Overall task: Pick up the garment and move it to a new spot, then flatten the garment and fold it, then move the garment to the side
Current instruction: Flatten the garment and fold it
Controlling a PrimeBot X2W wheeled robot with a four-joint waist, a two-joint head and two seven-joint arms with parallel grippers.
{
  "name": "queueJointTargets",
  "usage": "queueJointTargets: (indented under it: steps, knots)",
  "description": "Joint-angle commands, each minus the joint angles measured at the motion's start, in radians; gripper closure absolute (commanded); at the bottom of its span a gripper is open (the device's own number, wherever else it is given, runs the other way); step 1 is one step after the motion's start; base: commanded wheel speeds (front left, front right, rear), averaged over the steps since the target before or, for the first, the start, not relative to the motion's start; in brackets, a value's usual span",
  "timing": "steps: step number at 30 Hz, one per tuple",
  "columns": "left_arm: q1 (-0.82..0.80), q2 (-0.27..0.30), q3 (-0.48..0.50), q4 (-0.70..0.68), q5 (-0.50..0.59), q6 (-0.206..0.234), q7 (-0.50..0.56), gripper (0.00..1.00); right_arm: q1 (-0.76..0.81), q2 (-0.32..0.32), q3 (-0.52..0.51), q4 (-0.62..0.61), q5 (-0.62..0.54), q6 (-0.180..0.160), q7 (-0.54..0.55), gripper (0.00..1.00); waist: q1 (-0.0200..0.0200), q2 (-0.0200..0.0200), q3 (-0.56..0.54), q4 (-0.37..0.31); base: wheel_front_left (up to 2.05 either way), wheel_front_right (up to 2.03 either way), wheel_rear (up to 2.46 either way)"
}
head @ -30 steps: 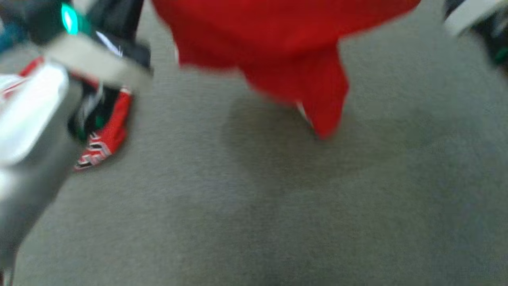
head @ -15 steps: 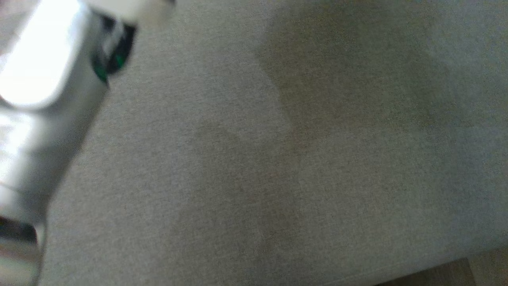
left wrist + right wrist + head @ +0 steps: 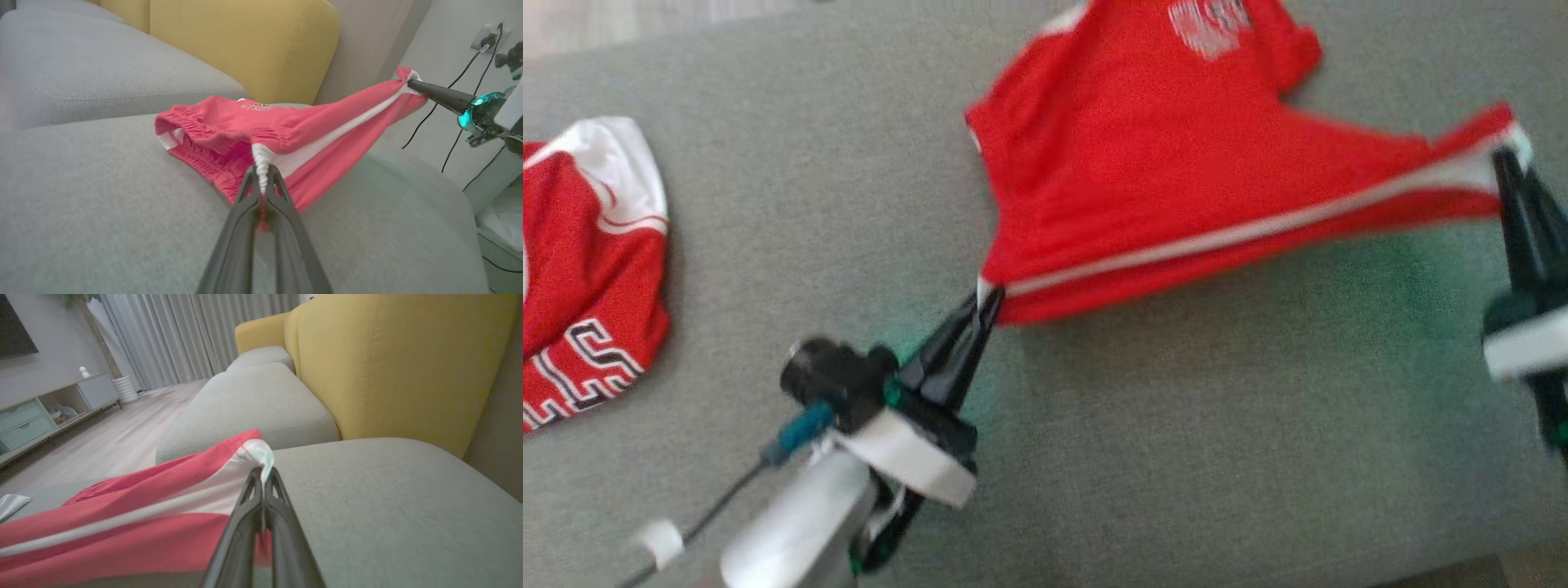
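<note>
The left gripper is clamped shut on the white side stripe of the red shorts, with the bunched elastic waistband pinched right at its fingertips. The right gripper is closed just as tightly on the other end of that stripe, at the leg hem. Between the two tips the stripe edge runs taut and lifted. Beyond that line, away from both grippers, the rest of the shorts sags down onto the grey seat cushion, short of the yellow back cushion. Well out past the left gripper's outer side lies a second red garment, which neither gripper touches.

A second ago the shorts hung as a loose, drooping bundle clear of the cushion, with a shadow beneath. The head camera has swung since then, so places cannot be compared, but the cloth's posture has changed: it is now drawn out sideways and partly landed. I judge the carry to the new spot is nearly over and flattening is beginning. The next move likely calls for lowering both tips together under tension, or the near edge may tuck under
</note>
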Motion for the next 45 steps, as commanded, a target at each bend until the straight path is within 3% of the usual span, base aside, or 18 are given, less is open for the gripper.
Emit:
queueJointTargets:
  steps: [1, 8, 15, 23, 28, 40, 42, 43, 44, 45]
  knots:
    - [0.011, 0.017, 0.061, -0.045, 0.004, 0.017, -0.006, 1.0, 0.09, -0.008, -0.052, -0.057, -0.026, -0.001, -0.006, 1.0, 0.0002, 0.0, -0.029, 0.015, 0.0, 0.0, 0.0]
    - [0.203, 0.057, 0.056, -0.193, -0.009, 0.063, 0.011, 1.0, 0.434, 0.08, -0.267, -0.289, -0.177, -0.001, -0.006, 1.0, 0.0002, 0.0, -0.07, 0.021, 0.0, 0.0, 0.0]
    - [0.173, 0.037, 0.072, -0.296, -0.058, 0.105, 0.109, 1.0, 0.431, 0.167, -0.337, -0.369, -0.271, -0.001, 0.105, 1.0, 0.0002, 0.0, -0.067, 0.041, 0.0, 0.0, 0.0]
    - [-0.058, -0.082, 0.07, -0.17, -0.034, 0.124, 0.187, 1.0, 0.184, 0.214, -0.337, -0.212, -0.351, -0.001, 0.164, 1.0, 0.0002, 0.0, 0.004, 0.092, 0.0, 0.0, 0.0]
    - [-0.191, -0.147, 0.081, -0.045, -0.033, 0.114, 0.197, 1.0, 0.003, 0.206, -0.296, -0.069, -0.374, -0.001, 0.159, 1.0, 0.0002, 0.0, 0.052, 0.113, 0.0, 0.0, 0.0]
    - [-0.381, -0.233, 0.087, 0.18, -0.013, 0.121, 0.165, 1.0, -0.351, 0.18, -0.115, 0.32, -0.377, -0.001, 0.093, 1.0, 0.0002, 0.0, 0.142, 0.141, 0.0, 0.0, 0.0]
    - [-0.389, -0.239, 0.084, 0.208, -0.011, 0.118, 0.143, 1.0, -0.385, 0.181, -0.088, 0.377, -0.368, -0.001, 0.069, 0.78, 0.0002, 0.0, 0.149, 0.146, 0.0, 0.0, 0.0]
    - [-0.39, -0.243, 0.084, 0.22, -0.014, 0.115, 0.133, 0.61, -0.399, 0.185, -0.072, 0.401, -0.361, -0.001, 0.057, 0.43, 0.0002, 0.0, 0.15, 0.149, 0.0, 0.0, 0.0]
    - [-0.391, -0.246, 0.082, 0.229, -0.015, 0.112, 0.118, 0.0, -0.409, 0.19, -0.061, 0.423, -0.346, -0.001, 0.048, 0.0, 0.0002, 0.0, 0.151, 0.153, 0.0, 0.0, 0.0]
    - [-0.39, -0.25, 0.082, 0.236, -0.017, 0.11, 0.099, 0.0, -0.416, 0.191, -0.046, 0.442, -0.336, -0.001, 0.04, 0.0, 0.0002, 0.0, 0.15, 0.156, 0.0, 0.0, 0.0]
